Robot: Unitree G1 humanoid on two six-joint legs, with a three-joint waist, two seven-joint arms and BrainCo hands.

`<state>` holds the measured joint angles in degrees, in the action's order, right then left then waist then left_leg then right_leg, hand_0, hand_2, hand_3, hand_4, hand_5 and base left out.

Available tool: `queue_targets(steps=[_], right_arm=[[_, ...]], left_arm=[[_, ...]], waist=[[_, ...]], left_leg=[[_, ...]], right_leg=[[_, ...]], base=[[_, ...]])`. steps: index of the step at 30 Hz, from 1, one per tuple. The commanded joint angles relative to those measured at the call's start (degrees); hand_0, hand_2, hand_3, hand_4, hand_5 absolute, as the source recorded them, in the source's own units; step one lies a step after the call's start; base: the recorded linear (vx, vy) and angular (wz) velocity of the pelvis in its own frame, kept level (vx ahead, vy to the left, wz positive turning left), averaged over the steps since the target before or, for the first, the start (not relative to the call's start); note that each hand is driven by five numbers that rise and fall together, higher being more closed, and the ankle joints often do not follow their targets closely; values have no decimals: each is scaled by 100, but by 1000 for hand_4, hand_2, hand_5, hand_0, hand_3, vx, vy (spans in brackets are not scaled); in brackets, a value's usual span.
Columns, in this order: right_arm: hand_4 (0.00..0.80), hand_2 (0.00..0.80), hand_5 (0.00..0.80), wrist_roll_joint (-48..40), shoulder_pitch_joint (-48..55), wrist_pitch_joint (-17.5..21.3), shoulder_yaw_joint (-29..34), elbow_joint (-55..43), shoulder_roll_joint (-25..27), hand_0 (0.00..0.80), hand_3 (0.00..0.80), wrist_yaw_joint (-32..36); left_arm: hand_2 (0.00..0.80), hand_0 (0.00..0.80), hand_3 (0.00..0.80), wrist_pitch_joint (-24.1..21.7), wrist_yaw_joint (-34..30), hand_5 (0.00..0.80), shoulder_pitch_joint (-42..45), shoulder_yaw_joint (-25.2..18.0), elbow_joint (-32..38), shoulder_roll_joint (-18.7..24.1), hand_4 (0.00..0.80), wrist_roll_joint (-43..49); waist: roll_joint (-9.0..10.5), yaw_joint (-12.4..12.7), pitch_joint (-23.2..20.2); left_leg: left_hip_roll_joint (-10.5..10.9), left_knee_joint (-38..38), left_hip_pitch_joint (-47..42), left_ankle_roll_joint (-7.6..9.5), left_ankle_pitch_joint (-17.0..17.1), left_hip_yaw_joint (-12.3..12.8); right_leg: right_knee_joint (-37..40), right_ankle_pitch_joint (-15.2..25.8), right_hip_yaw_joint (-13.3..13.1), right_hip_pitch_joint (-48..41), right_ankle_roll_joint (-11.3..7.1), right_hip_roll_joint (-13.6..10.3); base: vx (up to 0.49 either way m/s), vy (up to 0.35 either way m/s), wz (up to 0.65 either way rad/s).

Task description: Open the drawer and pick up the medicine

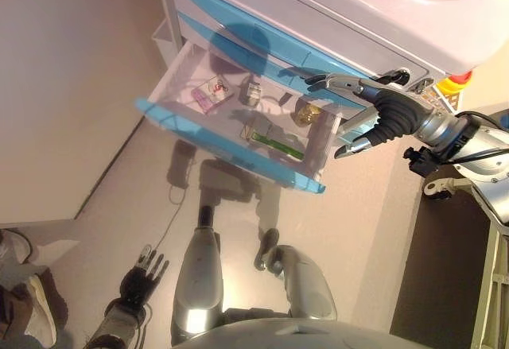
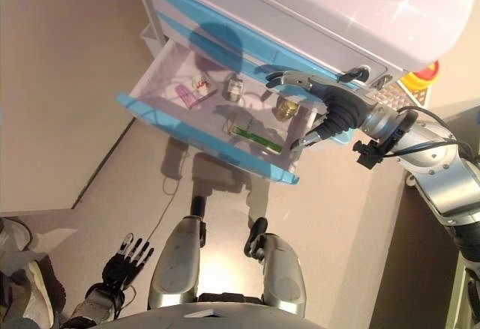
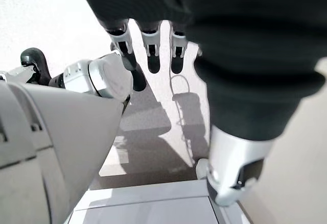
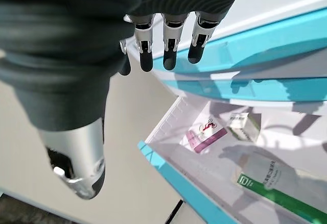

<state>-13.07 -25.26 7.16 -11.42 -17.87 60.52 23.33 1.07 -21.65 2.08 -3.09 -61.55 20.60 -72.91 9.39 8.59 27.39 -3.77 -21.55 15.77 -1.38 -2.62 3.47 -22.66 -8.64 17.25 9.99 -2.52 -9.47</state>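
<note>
The white drawer point(image 1: 188, 123) with a blue front stands pulled out of the cabinet point(image 1: 334, 15). Inside lie a pink packet point(image 1: 202, 99), a small white box point(image 1: 218, 88), an amber jar point(image 1: 306, 113) and a long green box point(image 1: 274, 143). The pink packet point(image 4: 204, 136), the white box point(image 4: 244, 125) and the green box point(image 4: 276, 191) also show in the right wrist view. My right hand point(image 1: 380, 115) hovers open at the drawer's right end, just above the amber jar, holding nothing. My left hand point(image 1: 141, 278) hangs open low at my side, idle.
More blue-fronted drawers point(image 1: 238, 27) are shut above the open one. A yellow and red object point(image 1: 455, 83) sits by the cabinet's right side. A wall point(image 1: 71, 87) runs along the left, with beige floor point(image 1: 135, 198) below the drawer.
</note>
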Motion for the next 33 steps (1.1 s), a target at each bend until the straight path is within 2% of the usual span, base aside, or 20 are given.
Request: queue_targets(steps=[1,8,16,20,24,33], right_arm=[[0,0,0,130,-465,16,-280,13,-139,0,0,-19],[0,0,0,452,-1046,-197,-874,540,-291,0,0,-155],[0,0,0,1432,-1694,-115,-1336,1245,-320,0,0,-851],[0,0,0,1819,-1966,-213,-1537,1445,-348,0,0,-1163],[0,0,0,2187,-2227,-125,-1700,1746,-414,0,0,-1438],[0,0,0,2476,-2642,-219,-2024,2199,-606,0,0,-1832]], left_arm=[[0,0,0,34,49,0,310,86,210,1,0,127],[0,0,0,120,-16,0,330,106,203,-49,0,196],[0,0,0,180,55,0,385,177,347,-123,0,179],[0,0,0,179,128,0,411,191,467,-166,0,203],[0,0,0,168,188,0,445,187,581,-196,0,214],[0,0,0,175,204,0,528,175,691,-257,0,275]], waist=[[-24,142,-222],[-188,284,-152],[-379,394,-47],[-443,435,-10],[-496,497,37],[-582,619,62]], left_leg=[[272,315,-183,202,-359,84],[375,207,-61,185,-347,-49],[485,145,86,198,-310,-115],[519,126,148,202,-294,-153],[533,83,194,220,-298,-181],[578,-26,262,246,-341,-216]], right_leg=[[108,623,-11,129,-378,43],[137,497,8,135,-286,12],[77,445,-37,257,-259,-30],[71,439,-85,301,-256,-36],[8,443,-79,364,-263,-67],[-71,426,-46,416,-260,-133]], base=[[24,14,15],[22,35,7],[-1,34,8],[-6,30,11],[-2,22,6],[8,16,2]])
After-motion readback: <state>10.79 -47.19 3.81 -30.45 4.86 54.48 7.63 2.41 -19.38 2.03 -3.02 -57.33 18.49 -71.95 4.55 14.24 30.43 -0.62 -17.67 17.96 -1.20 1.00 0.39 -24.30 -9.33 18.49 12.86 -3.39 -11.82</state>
